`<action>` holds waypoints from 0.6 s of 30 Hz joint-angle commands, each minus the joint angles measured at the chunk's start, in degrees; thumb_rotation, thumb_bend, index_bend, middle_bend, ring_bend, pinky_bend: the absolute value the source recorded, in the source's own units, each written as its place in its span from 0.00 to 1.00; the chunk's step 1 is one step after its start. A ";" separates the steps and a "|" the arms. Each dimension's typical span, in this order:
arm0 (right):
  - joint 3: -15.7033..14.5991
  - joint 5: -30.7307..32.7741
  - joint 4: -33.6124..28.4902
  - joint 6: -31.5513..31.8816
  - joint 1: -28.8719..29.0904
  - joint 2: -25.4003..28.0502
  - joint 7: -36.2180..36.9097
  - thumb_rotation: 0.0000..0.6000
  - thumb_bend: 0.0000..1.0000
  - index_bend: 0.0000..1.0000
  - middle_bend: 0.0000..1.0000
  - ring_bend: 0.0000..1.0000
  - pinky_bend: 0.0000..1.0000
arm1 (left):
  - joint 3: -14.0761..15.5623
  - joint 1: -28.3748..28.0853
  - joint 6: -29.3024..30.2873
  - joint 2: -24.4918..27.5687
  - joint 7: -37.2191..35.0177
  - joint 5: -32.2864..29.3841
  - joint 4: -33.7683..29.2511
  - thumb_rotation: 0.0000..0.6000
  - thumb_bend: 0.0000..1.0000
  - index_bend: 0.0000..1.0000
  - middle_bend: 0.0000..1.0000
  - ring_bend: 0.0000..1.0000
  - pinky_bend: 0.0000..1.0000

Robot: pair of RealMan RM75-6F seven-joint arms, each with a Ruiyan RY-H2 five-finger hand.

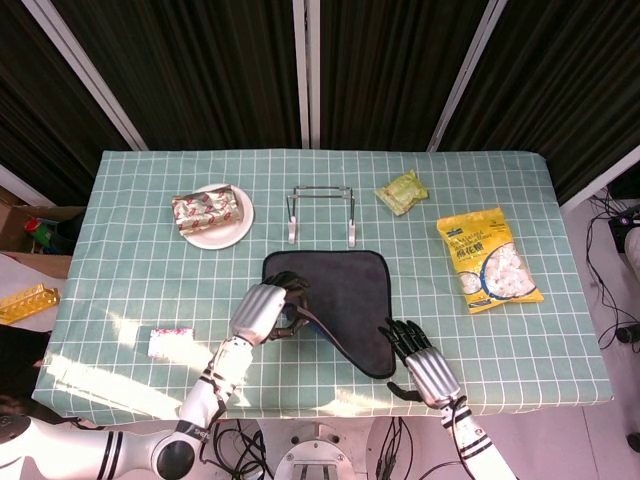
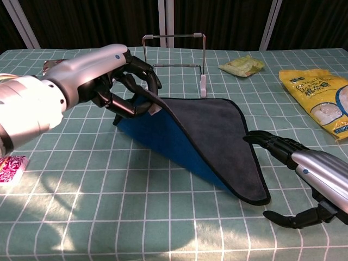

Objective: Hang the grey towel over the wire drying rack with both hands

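The grey towel (image 1: pixel 345 295) (image 2: pixel 209 130) lies on the table in front of the wire drying rack (image 1: pixel 321 213) (image 2: pixel 175 57). My left hand (image 1: pixel 265 310) (image 2: pixel 111 76) grips the towel's near left corner and holds it off the table, so the blue underside (image 2: pixel 168 141) shows. My right hand (image 1: pixel 420 365) (image 2: pixel 304 174) is open, fingers spread, just right of the towel's near right corner, which still rests on the cloth. It holds nothing.
A white plate (image 1: pixel 228 235) carries a foil-wrapped pack (image 1: pixel 208 210) at the back left. A green packet (image 1: pixel 402 191) and a yellow snack bag (image 1: pixel 487 256) lie to the right. A small pink pack (image 1: pixel 170 342) sits near the front left.
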 commanded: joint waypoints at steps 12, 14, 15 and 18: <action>1.83 0.22 7.05 3.21 -0.03 -7.47 1.92 1.00 0.22 0.16 0.00 0.00 0.00 | -3.20 -2.84 3.64 0.80 1.77 -5.02 -2.84 1.00 0.57 0.80 0.28 0.17 0.27; 1.88 0.49 7.53 3.58 -0.19 -7.53 2.03 1.00 0.23 0.16 0.00 0.00 0.00 | -3.26 -3.04 3.83 1.20 1.58 -5.28 -3.14 1.00 0.57 0.80 0.28 0.17 0.27; 1.86 0.60 7.63 3.75 -0.28 -7.47 2.22 1.00 0.23 0.16 0.00 0.00 0.00 | -3.25 -3.11 3.87 1.35 1.43 -5.39 -3.20 1.00 0.57 0.80 0.28 0.17 0.27; 1.70 0.77 8.18 4.75 -0.73 -7.36 3.07 1.00 0.24 0.18 0.00 0.00 0.00 | -3.17 -3.29 3.95 1.74 0.58 -5.84 -3.23 1.00 0.57 0.80 0.28 0.17 0.27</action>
